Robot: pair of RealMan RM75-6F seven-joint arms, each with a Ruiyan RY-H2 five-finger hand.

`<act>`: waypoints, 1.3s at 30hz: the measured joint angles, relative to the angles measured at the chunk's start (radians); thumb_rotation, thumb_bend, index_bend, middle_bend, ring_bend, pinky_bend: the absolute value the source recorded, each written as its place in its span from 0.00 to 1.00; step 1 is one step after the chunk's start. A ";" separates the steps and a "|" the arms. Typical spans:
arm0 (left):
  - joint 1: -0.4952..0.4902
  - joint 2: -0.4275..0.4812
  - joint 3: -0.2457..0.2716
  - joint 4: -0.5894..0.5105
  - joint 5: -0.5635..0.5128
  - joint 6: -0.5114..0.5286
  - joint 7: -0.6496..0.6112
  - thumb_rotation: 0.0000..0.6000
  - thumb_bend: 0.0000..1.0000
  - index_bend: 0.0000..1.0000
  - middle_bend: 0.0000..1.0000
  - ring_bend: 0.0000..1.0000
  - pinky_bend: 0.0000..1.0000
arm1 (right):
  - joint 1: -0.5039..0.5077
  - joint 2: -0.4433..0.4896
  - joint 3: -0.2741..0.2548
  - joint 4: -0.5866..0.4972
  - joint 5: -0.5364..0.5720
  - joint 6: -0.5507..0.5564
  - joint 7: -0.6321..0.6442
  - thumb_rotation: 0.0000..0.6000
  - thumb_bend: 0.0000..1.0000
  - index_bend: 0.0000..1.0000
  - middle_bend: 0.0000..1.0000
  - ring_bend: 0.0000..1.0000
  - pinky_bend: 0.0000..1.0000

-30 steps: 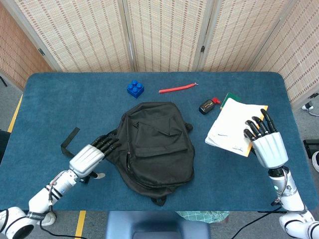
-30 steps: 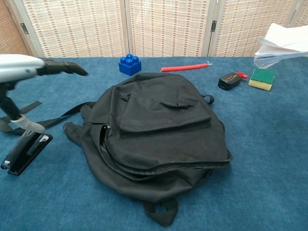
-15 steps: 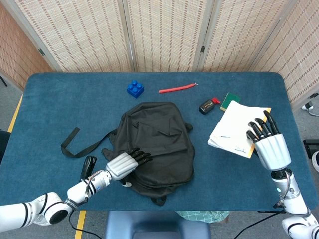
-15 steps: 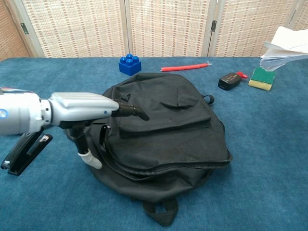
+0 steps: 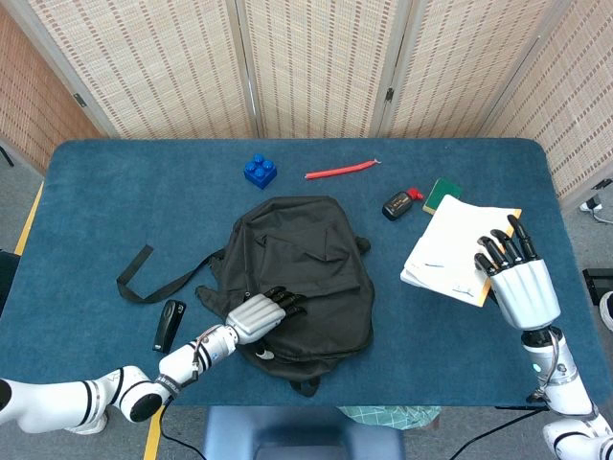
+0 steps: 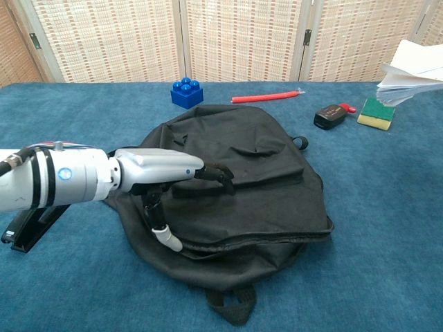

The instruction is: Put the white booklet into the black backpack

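Silver left robot hand (image 5: 257, 316) spread over black backpack (image 5: 302, 278); right robot hand (image 5: 517, 283) gripping white booklet (image 5: 455, 249).

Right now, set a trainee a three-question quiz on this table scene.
1. True or false: the booklet is already inside the backpack.
2. Which hand lies over the backpack? A. left B. right C. neither
3. Fill in: the blue block sits on the backpack's ____ side, toward the screens.

Key
1. False: the right hand holds the booklet off the backpack's right side, and the chest view shows it lifted clear of the table.
2. A: the left hand lies over the backpack's front part.
3. Far.
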 measured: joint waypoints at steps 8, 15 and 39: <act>-0.010 -0.030 -0.013 0.030 -0.051 0.031 -0.017 1.00 0.26 0.38 0.14 0.15 0.00 | 0.000 -0.007 0.000 0.009 -0.001 -0.003 0.007 1.00 0.39 0.76 0.43 0.31 0.13; -0.001 -0.053 -0.018 0.053 -0.067 0.057 -0.076 1.00 0.37 0.50 0.20 0.20 0.00 | 0.000 -0.011 0.001 0.012 -0.006 0.002 0.012 1.00 0.39 0.76 0.43 0.31 0.13; 0.062 -0.064 -0.134 0.111 -0.141 0.156 -0.355 1.00 0.60 0.63 0.32 0.29 0.00 | -0.013 0.027 -0.007 -0.112 -0.151 0.179 0.107 1.00 0.39 0.76 0.44 0.32 0.16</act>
